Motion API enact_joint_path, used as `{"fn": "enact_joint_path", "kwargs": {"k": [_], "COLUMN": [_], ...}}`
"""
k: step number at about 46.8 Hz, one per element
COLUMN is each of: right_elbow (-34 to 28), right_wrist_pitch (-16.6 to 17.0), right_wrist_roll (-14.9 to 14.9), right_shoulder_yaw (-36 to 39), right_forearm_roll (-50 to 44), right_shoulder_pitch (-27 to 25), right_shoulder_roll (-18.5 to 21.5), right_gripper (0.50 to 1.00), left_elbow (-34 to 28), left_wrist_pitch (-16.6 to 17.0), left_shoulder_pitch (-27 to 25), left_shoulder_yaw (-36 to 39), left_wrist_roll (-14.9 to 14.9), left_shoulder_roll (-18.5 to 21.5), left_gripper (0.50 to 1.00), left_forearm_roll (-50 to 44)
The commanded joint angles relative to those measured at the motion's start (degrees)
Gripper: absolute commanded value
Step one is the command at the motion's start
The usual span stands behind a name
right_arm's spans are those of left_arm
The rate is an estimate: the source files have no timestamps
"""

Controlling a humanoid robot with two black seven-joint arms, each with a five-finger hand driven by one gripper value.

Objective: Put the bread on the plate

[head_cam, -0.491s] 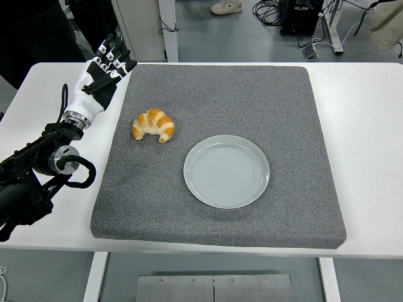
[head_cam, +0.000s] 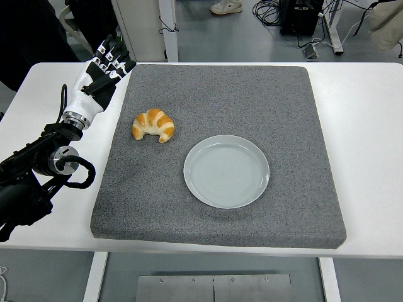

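Observation:
A golden croissant point(head_cam: 153, 124) lies on the grey mat point(head_cam: 264, 100), left of centre. An empty pale grey plate point(head_cam: 227, 170) sits on the mat to its lower right, a short gap apart. My left hand point(head_cam: 108, 61) hovers at the mat's far left corner, up and left of the croissant, fingers stretched out straight and holding nothing. The forearm runs down to the left edge of the picture. The right arm is out of view.
The white table point(head_cam: 365, 126) shows around the mat on both sides. Beyond the far edge are a table leg, cables and dark equipment on the floor. A person's dark clothing shows at the top left.

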Motion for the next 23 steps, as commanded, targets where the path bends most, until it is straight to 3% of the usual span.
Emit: {"fn": "enact_joint_path", "kwargs": {"k": [1, 23], "right_elbow": [0.0, 0.0], "right_wrist_pitch": [-0.01, -0.01], "right_wrist_roll": [0.0, 0.0], "right_shoulder_yaw": [-0.01, 0.17], "right_forearm_roll": [0.0, 0.0], "right_shoulder_pitch": [0.0, -0.09], "right_shoulder_roll": [0.0, 0.0], "right_gripper": [1.0, 1.0], "left_elbow": [0.0, 0.0], "left_wrist_pitch": [0.0, 0.0], "left_shoulder_pitch": [-0.01, -0.01], "left_shoulder_yaw": [-0.17, -0.35], "left_wrist_roll": [0.02, -0.07], "left_shoulder_roll": [0.0, 0.0], "left_gripper": [0.969, 0.969], "left_forearm_roll": [-0.21, -0.74]}}
